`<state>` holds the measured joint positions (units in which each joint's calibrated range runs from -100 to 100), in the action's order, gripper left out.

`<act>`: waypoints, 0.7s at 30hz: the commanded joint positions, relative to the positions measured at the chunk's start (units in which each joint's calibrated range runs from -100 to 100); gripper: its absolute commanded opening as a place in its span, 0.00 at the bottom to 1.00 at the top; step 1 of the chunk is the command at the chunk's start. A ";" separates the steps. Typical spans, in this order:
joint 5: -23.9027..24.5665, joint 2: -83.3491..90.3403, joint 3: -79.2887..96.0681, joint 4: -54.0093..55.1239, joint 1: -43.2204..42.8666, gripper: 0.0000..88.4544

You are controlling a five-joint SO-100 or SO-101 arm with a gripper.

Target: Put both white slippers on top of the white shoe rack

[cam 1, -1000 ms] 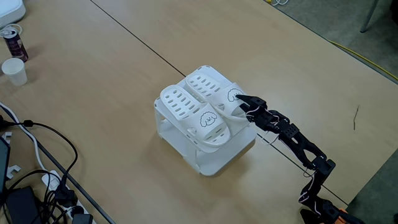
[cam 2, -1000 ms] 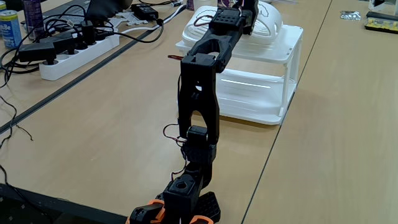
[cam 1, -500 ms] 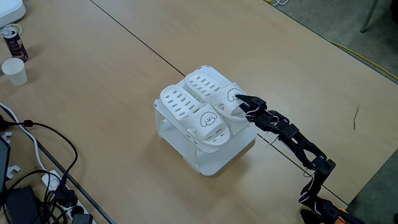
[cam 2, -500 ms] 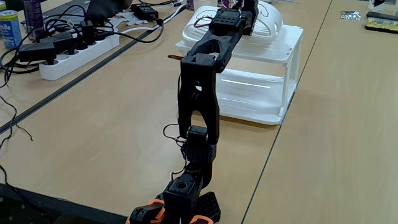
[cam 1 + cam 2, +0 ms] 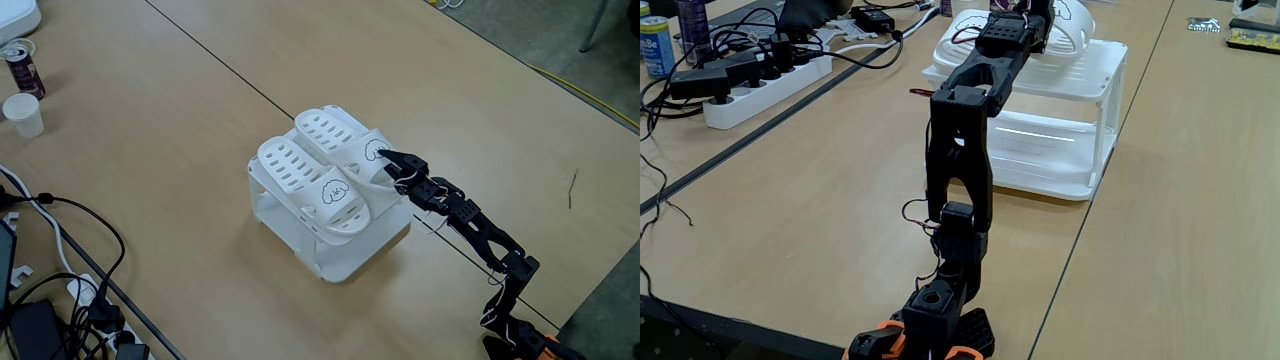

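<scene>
Table (image 5: pixel 150 120): big tan wood top w/ a dark seam running diagonally, far left to near right in a fixed view. Clutter sits well apart from the work: a can (image 5: pixel 22 68) and paper cup (image 5: pixel 22 114) at far left, cables and a power strip (image 5: pixel 760 88) along the left edge.

White shoe rack (image 5: pixel 345 262) stands mid-table, flat top w/ see-through sides. Both white slippers lie on top of it, side by side and touching, long axes parallel, running from far left down to near right in that view. Near-left slipper (image 5: pixel 305 182) looks settled, dog-face end toward the arm. Far-right slipper (image 5: pixel 335 138) has its dog-face strap end right at the rack's right edge.

Arm reaches in from the bottom right corner, stretched low toward the rack. Gripper (image 5: pixel 383 160) is at the strap end of the far-right slipper, so the slipper extends away from the gripper toward far left, roughly in line w/ the arm's reach. Fingers appear to be pinching that strap, though the contact is small and dark; in the other fixed view the arm's own body (image 5: pixel 960 130) hides the tips.

Judgement: placement looks nearly done; what's left is prob. to let go and pull back along the slipper's axis w/o dragging it off the edge.
</scene>
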<state>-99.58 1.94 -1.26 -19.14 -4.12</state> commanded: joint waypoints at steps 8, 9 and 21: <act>-0.42 3.49 3.29 5.16 -0.07 0.01; -0.42 3.49 3.56 5.16 -0.07 0.01; -0.42 3.49 3.83 5.16 0.01 0.04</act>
<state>-99.58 1.86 3.95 -15.79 -3.82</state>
